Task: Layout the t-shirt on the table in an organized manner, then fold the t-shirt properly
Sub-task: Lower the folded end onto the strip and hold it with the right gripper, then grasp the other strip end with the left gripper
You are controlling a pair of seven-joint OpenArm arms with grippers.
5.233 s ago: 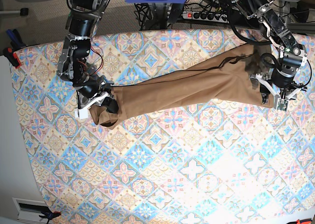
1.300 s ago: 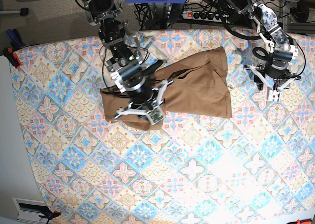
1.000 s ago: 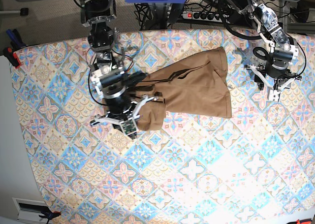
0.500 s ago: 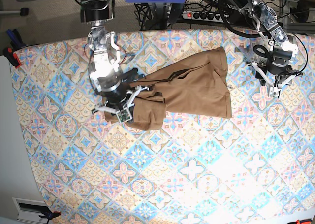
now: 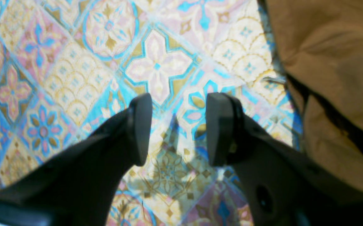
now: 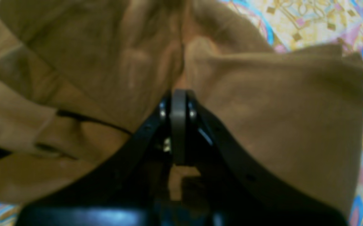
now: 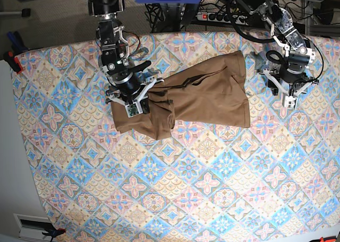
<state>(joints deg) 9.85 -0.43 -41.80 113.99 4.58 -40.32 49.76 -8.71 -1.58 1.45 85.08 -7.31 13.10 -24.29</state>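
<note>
The tan-brown t-shirt [image 7: 207, 96] lies bunched and partly doubled over on the back half of the table [image 7: 186, 189]. My right gripper [image 7: 135, 105] sits at the shirt's left end, where the cloth is folded into a thick lump. In the right wrist view this gripper [image 6: 178, 97] is shut, with t-shirt [image 6: 263, 110] creases running into its tips. My left gripper [image 7: 288, 92] hovers over bare table to the right of the shirt. In the left wrist view it [image 5: 178, 125] stands open with only the table [image 5: 74, 62] between its fingers, and the t-shirt [image 5: 335, 62] lies at the right edge.
A power strip [image 7: 220, 17] and tangled cables lie behind the table's far edge. Orange-handled clamps [image 7: 13, 58] grip the table's left corner. The patterned cloth stretches uncovered across the near half.
My right gripper has drawn back toward the table's far edge with the shirt's left end, which now lies in a folded lump. The left gripper stays open and has barely shifted.
</note>
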